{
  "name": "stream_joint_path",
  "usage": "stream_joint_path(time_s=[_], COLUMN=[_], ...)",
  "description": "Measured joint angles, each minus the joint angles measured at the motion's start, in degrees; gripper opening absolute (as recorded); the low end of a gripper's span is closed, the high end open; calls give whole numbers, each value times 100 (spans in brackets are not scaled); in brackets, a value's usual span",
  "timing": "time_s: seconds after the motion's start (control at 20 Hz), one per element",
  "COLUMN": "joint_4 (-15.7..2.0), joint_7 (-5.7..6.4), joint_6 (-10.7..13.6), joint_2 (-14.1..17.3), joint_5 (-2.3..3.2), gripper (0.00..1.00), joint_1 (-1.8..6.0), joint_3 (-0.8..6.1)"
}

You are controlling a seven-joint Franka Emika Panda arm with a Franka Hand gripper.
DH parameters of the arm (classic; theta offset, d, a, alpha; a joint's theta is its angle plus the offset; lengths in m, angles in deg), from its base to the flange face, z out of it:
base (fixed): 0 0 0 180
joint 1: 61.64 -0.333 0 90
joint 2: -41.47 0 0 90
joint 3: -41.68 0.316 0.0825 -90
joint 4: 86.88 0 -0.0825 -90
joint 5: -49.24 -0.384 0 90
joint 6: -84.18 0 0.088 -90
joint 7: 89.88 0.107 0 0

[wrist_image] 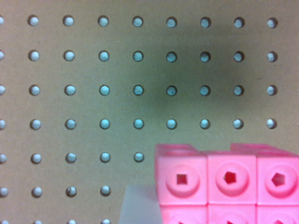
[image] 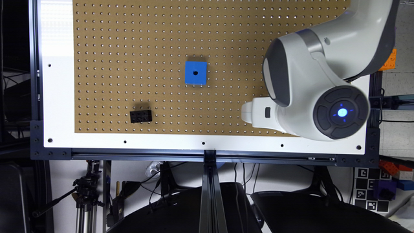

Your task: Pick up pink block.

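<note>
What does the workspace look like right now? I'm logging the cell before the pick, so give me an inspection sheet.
Surface: brown pegboard in a white frame.
Job's things: pink block close under the wrist camera, held above the pegboard.
Clutter: blue cube mid-board; black brick near the front edge.
Grippers: gripper above the board; fingers not discernible.
Cables: dark cables hang below the table.
Surroundings: tripod, fiducial marker board, coloured blocks.

Glossy plastic pink block [wrist_image: 229, 186], matt pegboard [wrist_image: 93, 93]

Robotics lab, pegboard [image: 129, 48] bench, tripod [image: 84, 200] (fiducial markers [image: 367, 191] nearby)
</note>
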Motion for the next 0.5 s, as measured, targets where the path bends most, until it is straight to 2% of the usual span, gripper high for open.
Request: stream_joint_path(time_s=[0.5], joint_4=[0], joint_7=[1], joint_6=[417], joint_2=[-445], joint_5=[0], gripper=[0], joint_1=[0], joint_3=[6])
